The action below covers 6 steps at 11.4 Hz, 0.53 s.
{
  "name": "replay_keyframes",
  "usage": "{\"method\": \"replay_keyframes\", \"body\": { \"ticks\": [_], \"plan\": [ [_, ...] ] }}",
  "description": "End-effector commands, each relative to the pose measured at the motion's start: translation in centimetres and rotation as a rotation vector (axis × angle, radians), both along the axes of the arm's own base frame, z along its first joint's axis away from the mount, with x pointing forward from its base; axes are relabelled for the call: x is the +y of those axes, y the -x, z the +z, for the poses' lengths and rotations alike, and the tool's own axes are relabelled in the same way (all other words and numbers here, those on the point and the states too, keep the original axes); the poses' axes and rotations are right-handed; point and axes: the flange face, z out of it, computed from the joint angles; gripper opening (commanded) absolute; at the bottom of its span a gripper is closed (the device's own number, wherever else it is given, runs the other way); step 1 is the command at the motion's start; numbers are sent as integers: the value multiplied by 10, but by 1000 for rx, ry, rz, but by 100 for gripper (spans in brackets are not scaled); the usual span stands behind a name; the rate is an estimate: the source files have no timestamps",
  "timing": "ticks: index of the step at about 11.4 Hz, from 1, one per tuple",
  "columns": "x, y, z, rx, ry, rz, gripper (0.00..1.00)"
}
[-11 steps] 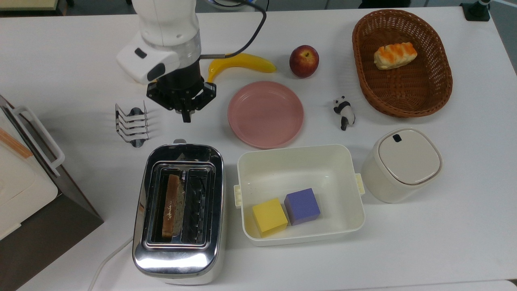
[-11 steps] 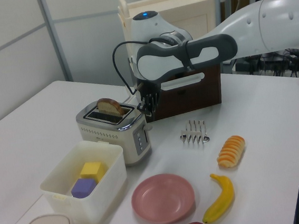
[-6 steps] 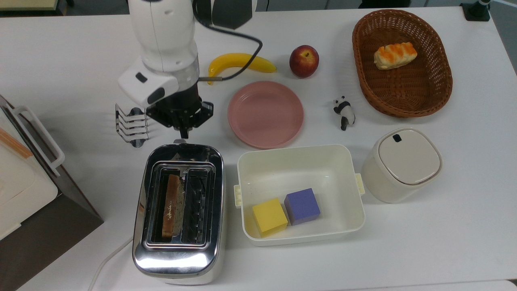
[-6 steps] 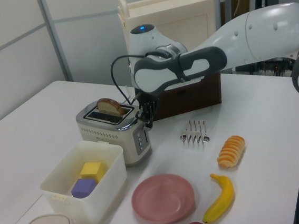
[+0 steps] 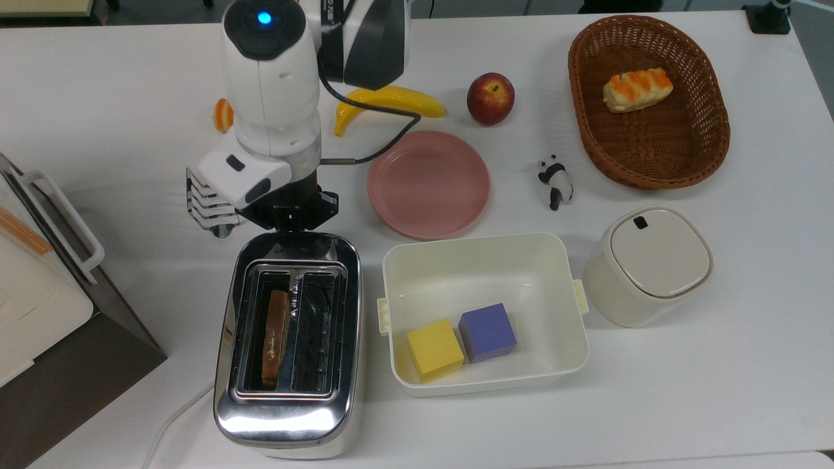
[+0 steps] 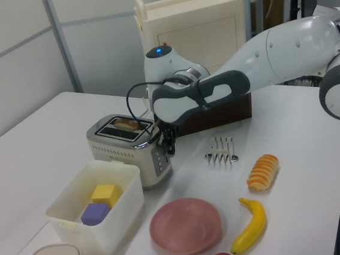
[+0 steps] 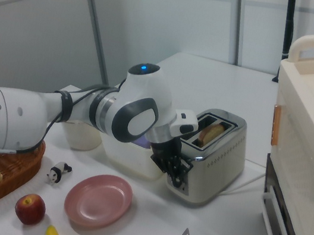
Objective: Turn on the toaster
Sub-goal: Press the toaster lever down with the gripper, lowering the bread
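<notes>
Top view shows our gripper (image 5: pixel 291 218) hard against the lever end of the toaster (image 5: pixel 288 345), which stands at the table's near edge between the white boxy appliance (image 5: pixel 39 293) and the cream bin (image 5: pixel 485 260); a slice of bread (image 5: pixel 275 339) sits low in one slot. We judge that we are mid-press on the lever, and the fingers are closed. To do this well we would push straight down along the end face, keeping the contact over the lever so it does not slip off sideways, and carry on until it latches. In the left view the gripper (image 6: pixel 168 141) hangs beside the toaster's control panel, so drifting inward risks scraping the chrome. Room is tight: the wire toast rack (image 5: pixel 207 207) lies just beside the wrist on the top view's left, and the pink plate (image 5: pixel 428 184) is near on the top view's right. Straight up is our open way out.
</notes>
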Motion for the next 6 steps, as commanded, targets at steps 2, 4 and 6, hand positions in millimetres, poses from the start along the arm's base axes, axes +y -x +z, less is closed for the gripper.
{"method": "replay_keyframes", "body": {
  "ticks": [2, 4, 6],
  "plan": [
    [-4, -4, -36, 42, 50, 42, 0],
    [-4, -4, -48, 43, 69, 50, 0],
    [-6, -4, -24, 13, 66, 44, 0]
  ]
}}
